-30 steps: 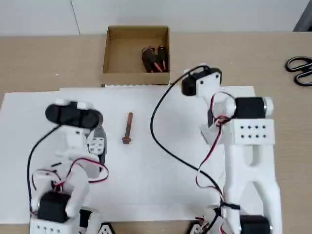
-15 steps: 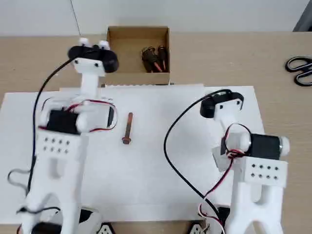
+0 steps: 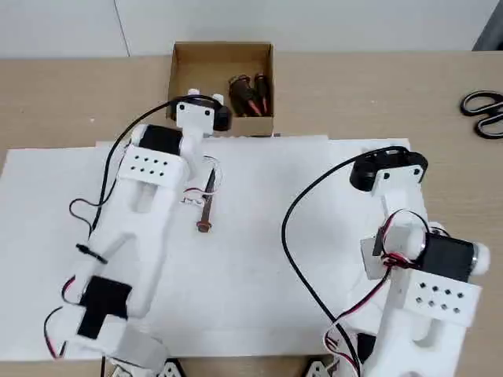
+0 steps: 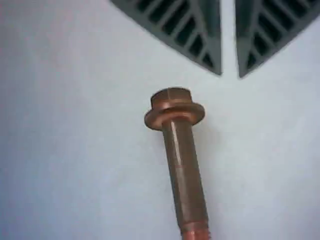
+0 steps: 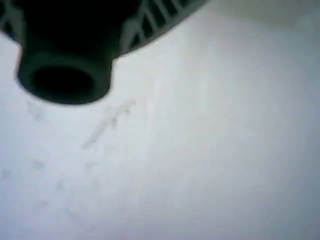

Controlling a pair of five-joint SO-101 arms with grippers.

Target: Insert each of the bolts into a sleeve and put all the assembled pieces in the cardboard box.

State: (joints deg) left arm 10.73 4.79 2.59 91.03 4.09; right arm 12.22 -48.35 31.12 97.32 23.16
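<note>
The left gripper (image 4: 229, 73) hangs just above the head of a loose bolt (image 4: 178, 150), its fingers a narrow slit apart and nothing between them, so we judge the pickup not yet made. The right gripper (image 3: 376, 250) sits over the right half of the paper, well apart from the bolt, and it appears to be clamped on a dark hollow sleeve (image 5: 65, 75) whose open end faces the sheet. On the wooden table (image 3: 354, 86) lies a large white sheet (image 3: 259, 267). Beyond its far edge stands the cardboard box (image 3: 170, 82), and in the box's right corner we see what look like two assembled pieces (image 3: 250, 94), dark sleeves with coppery bolts in them. That part of the job we count as done. The loose bolt lies flat on the paper, between the box and the near edge, under the left arm, with its flanged head towards the near side. We find no other loose bolts or sleeves on the sheet, so we reckon this is the last pair. What is left is to grip the bolt, push it into the held sleeve and drop the finished piece into the box.
</note>
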